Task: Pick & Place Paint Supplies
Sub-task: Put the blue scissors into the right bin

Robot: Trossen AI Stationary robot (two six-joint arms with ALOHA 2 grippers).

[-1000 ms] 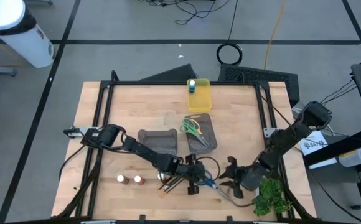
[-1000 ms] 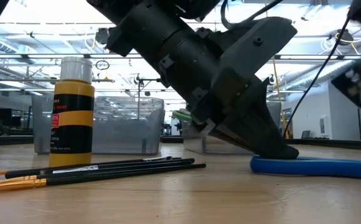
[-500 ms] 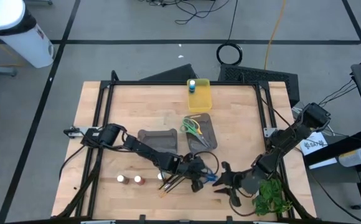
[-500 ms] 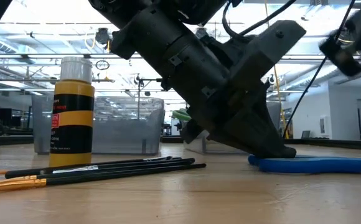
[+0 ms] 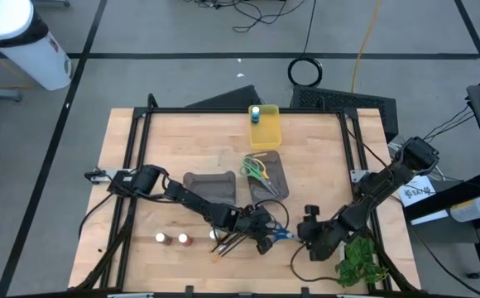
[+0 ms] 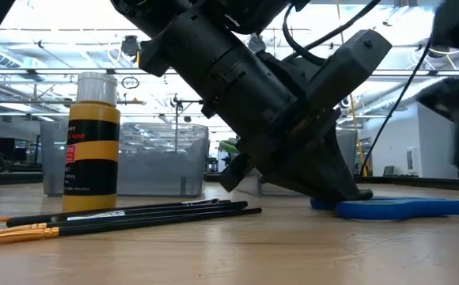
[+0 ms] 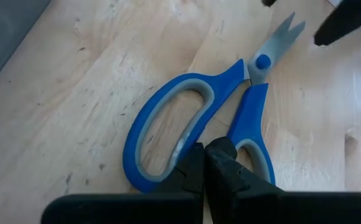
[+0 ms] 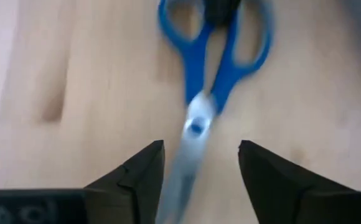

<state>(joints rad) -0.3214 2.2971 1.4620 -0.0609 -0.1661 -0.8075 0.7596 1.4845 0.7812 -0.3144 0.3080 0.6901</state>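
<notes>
So the left gripper [image 7: 203,163] is clenched shut with its tips planted at the handles of the blue scissors [image 7: 199,118], which lie flat on the wooden table [image 5: 182,149] near its front edge. Right gripper [image 8: 200,163] hangs over the blades, fingers spread and grasping nothing.

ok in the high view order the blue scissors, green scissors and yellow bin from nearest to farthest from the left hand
1. Blue scissors, right at the left hand, front of table.
2. Green scissors, in the grey tray mid-table.
3. Yellow bin, at the far edge.
</notes>
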